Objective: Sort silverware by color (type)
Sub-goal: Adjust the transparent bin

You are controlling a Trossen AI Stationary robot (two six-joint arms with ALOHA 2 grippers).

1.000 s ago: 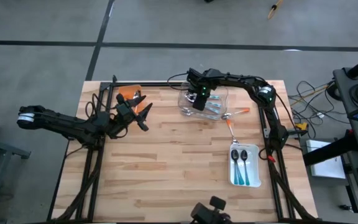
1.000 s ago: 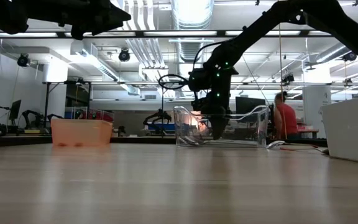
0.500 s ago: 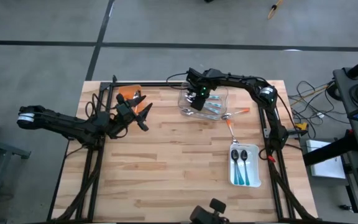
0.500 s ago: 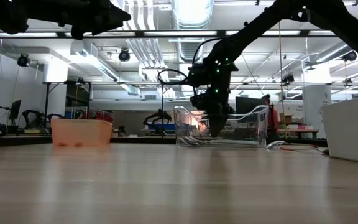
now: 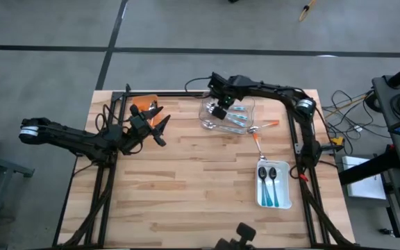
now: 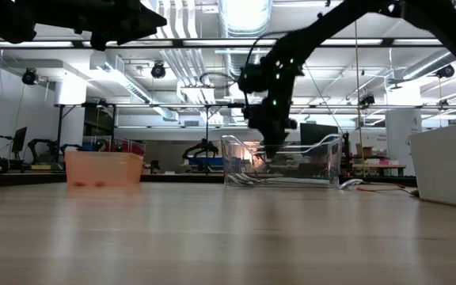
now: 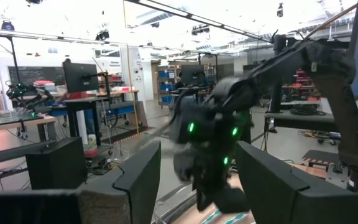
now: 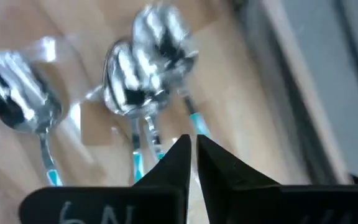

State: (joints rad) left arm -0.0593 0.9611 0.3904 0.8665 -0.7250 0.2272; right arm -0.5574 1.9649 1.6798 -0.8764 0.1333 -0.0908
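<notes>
**A:** Right wrist view: right gripper [image 8: 192,163] has its fingers pinched nearly together, only a sliver of gap. Three teal-handled spoons [image 8: 143,74] sit ahead of the tips, bowls bunched and overlapping. Can't tell whether a handle is actually caught between the tips.

**B:** Where's that on the table?

**A:** High view puts the right gripper [image 5: 219,111] over the clear tray [image 5: 245,105] at the far side, middle. Two more teal spoons lie side by side in the white tray [image 5: 261,200] near the right edge. Two orange-handled spoons [image 5: 257,137] lie loose on the wood between those trays. Orange tray [image 5: 144,102] is far left.

**B:** Left arm?

**A:** Left gripper [image 5: 157,123] is parked beside the orange tray, above the table, jaws wide, nothing in them.

**B:** Handling?

**A:** My read: light, rigid, no give. Polished bowls are curved and slick, so pads would skate off. Thin handles are the place to grip, mid-handle, crosswise. The narrow section means it could pivot in the pinch and the bowl end would droop.

**B:** Risks?

**A:** The bunched bowls. Handles run close together, so a pinch could take two at once or drag a neighbour. The clear tray wall could also snag a tilted spoon on the way up. Not fragile; a drop just costs a retry.
</notes>
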